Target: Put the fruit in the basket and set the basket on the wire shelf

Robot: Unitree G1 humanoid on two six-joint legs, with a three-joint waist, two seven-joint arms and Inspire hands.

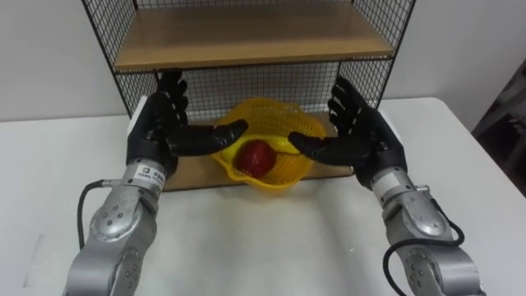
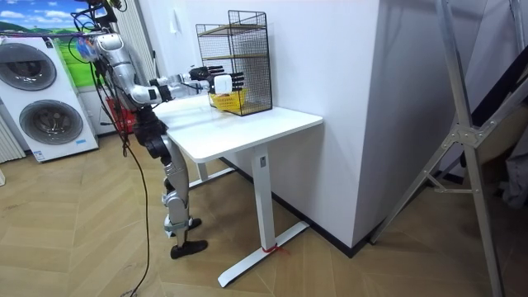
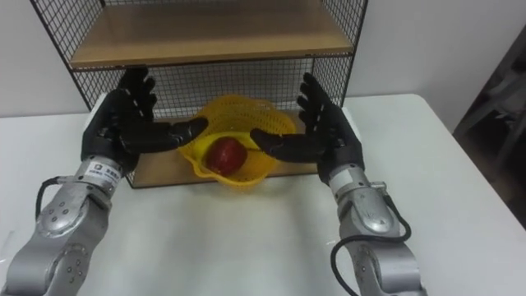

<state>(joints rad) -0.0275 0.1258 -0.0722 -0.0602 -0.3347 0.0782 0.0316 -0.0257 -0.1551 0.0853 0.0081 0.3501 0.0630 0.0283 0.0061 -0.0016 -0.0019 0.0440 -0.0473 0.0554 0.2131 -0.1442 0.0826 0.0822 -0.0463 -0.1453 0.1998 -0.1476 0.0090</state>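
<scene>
A yellow mesh basket (image 1: 279, 131) (image 3: 234, 123) rests on the bottom board of the wire shelf (image 1: 246, 37) (image 3: 205, 33), its front rim hanging over the board's edge. Inside it lie a red apple (image 1: 256, 157) (image 3: 227, 154) and a yellow fruit (image 1: 285, 144). My left hand (image 1: 162, 123) (image 3: 123, 119) stands open at the basket's left, thumb stretched onto the rim. At the right side my right hand (image 1: 362, 131) (image 3: 327, 131) is open too, its thumb reaching the rim. In the room view I stand at the white table, both arms stretched to the shelf (image 2: 235, 58).
The wire shelf has a wooden upper board (image 1: 246, 41) just above my hands and mesh walls behind and beside them. The white table (image 1: 271, 238) spreads in front of the shelf. A washing machine (image 2: 41, 99) stands in the room behind me.
</scene>
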